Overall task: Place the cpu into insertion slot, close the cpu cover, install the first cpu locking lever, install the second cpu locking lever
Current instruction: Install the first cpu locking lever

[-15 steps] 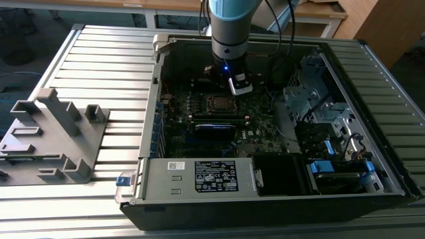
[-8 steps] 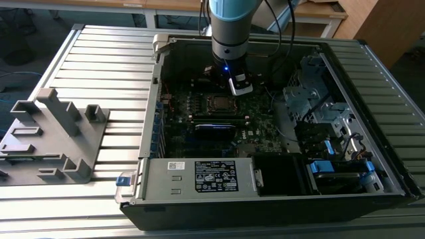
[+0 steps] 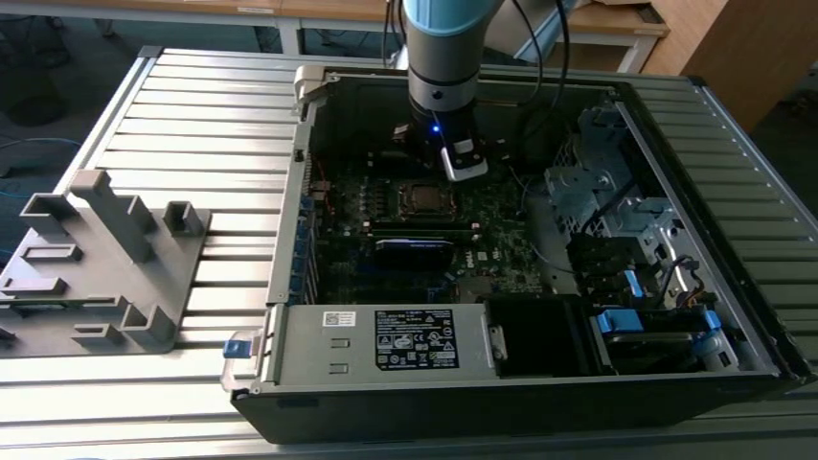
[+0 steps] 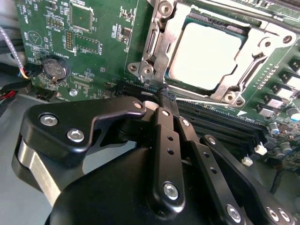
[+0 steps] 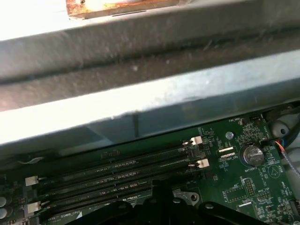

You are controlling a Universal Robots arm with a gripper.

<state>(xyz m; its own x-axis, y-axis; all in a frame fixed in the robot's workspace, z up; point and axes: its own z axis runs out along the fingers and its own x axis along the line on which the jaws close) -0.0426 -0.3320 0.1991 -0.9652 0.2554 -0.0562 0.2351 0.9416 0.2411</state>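
One cpu [image 4: 209,55] is sitting in the one insertion slot [image 4: 151,44]. One cpu cover [image 4: 236,79] is lying flat around it, with the grey top showing through the window. My claw [image 4: 164,93] is hanging just beside the slot's corner, its fingers drawn together to one tip; I cannot tell whether anything thin is pinched there. Four long memory slots [image 5: 112,180], as best I am counting, are running beside the socket, and one coin cell [image 5: 252,153] is sitting further along the green board [image 4: 93,47]. The exterior view is adding the open computer case [image 3: 291,230] on the slatted counter [image 3: 192,105], its walls crowding my arm, and one grey fixture [image 3: 102,259] at the exterior view's left.
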